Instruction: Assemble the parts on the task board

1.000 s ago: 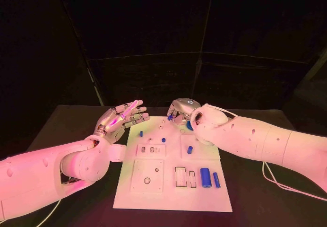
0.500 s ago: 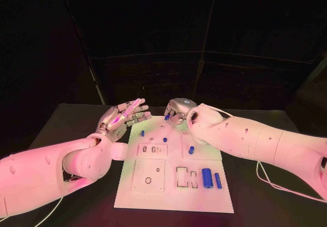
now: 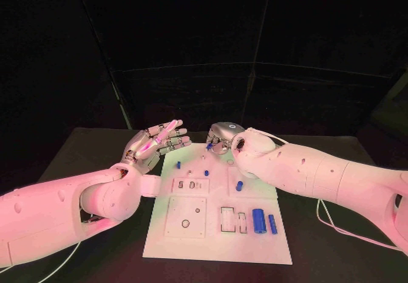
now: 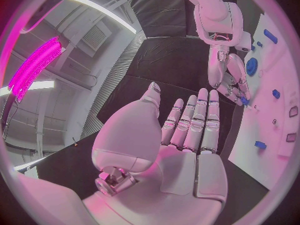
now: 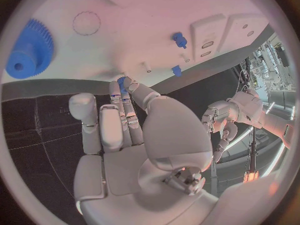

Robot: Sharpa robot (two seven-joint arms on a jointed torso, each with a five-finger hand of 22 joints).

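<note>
Over board's far edge: right hand (image 3: 223,139) pinches small blue part (image 5: 121,80); left hand (image 3: 155,145) fingers spread.

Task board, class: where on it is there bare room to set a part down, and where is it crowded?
Bare: the task board's near strip, below the square panel and the large blue cylinder. Crowded: the far end, where the right hand holds a small blue part over upright white pegs.

A black table (image 3: 85,147) stands before dark panelled walls (image 3: 187,65) whose seams catch thin lines of light. The left wrist view shows a ceiling with beams, a long white light strip (image 4: 103,12), a bright magenta lamp (image 4: 37,65) and a ribbed grey wall (image 4: 122,65). The right wrist view shows the black wall panels crossed by pale lines (image 5: 37,120) and a cluttered room edge (image 5: 275,60).
</note>
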